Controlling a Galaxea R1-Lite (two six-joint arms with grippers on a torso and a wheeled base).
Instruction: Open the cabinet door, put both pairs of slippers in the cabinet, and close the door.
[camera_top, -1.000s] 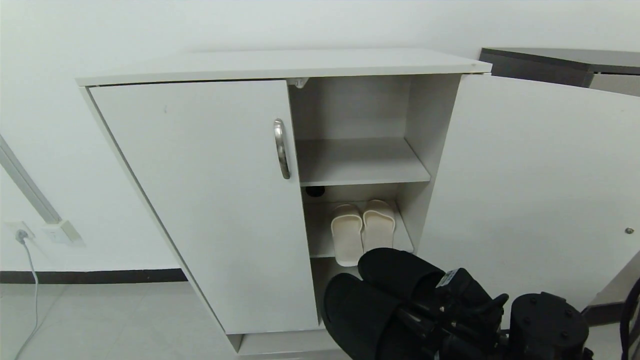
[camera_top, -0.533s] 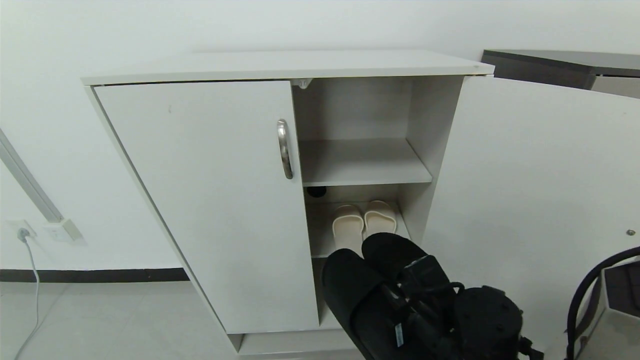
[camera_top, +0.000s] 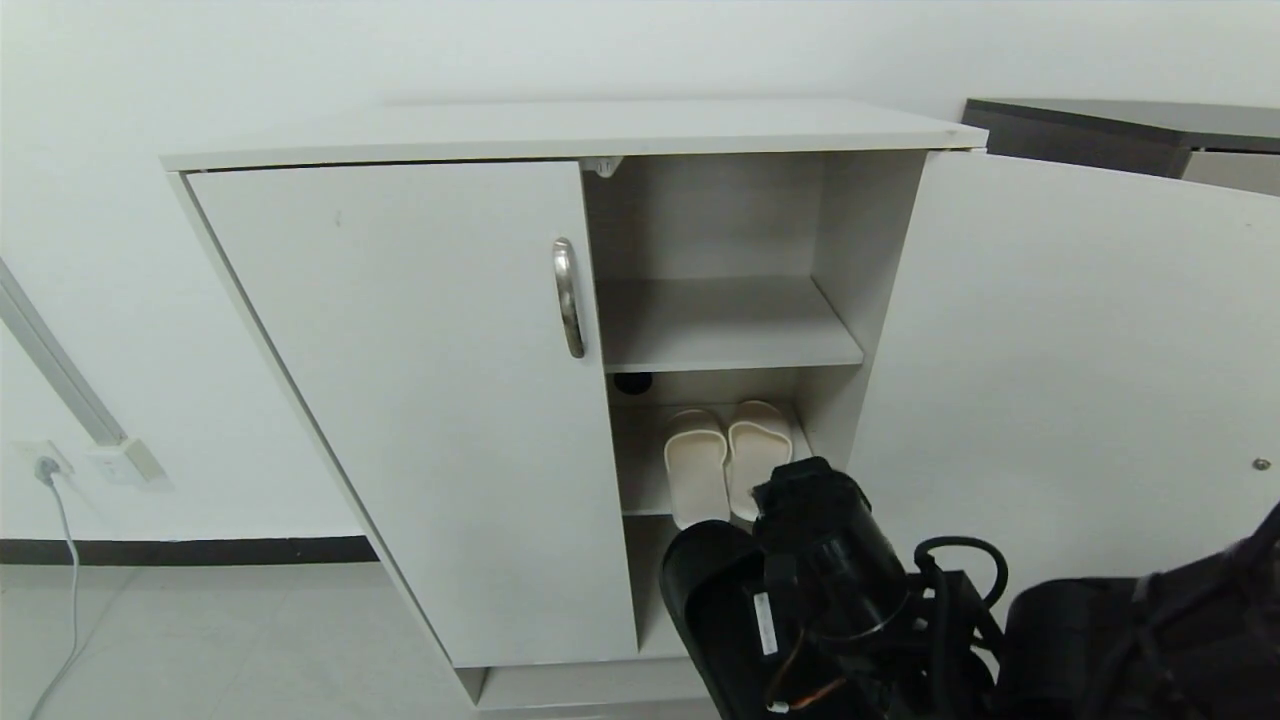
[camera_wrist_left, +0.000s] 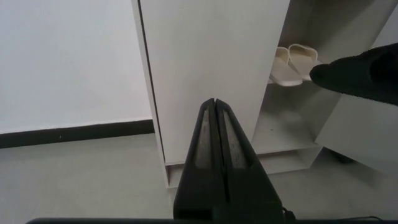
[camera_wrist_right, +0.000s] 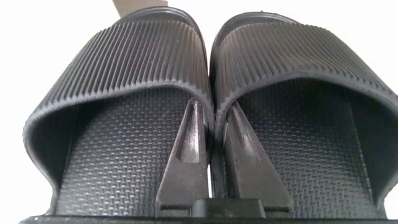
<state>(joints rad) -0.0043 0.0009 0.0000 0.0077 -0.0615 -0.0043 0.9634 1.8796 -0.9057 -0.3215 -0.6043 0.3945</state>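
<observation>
The white cabinet (camera_top: 560, 130) has its left door (camera_top: 420, 400) closed and its right door (camera_top: 1050, 380) swung wide open. A cream pair of slippers (camera_top: 725, 455) lies side by side on the middle shelf, also seen as cream slippers (camera_wrist_left: 292, 62). My right gripper (camera_wrist_right: 214, 115) is shut on the black slippers (camera_wrist_right: 149, 81), pinching their two inner walls together. It holds the black slippers (camera_top: 705, 590) low in front of the open compartment, just below the cream pair. My left gripper (camera_wrist_left: 214, 124) is shut on nothing, facing the closed door from farther back.
The upper shelf (camera_top: 720, 325) is bare. A metal handle (camera_top: 567, 298) stands on the left door's edge. A wall outlet with a cable (camera_top: 40, 470) is at the far left. Dark grey furniture (camera_top: 1120, 125) stands behind the open door.
My right arm has carried the black slippers toward the cabinet opening, and its wrist now covers one of them. The head view shifted slightly early on.
</observation>
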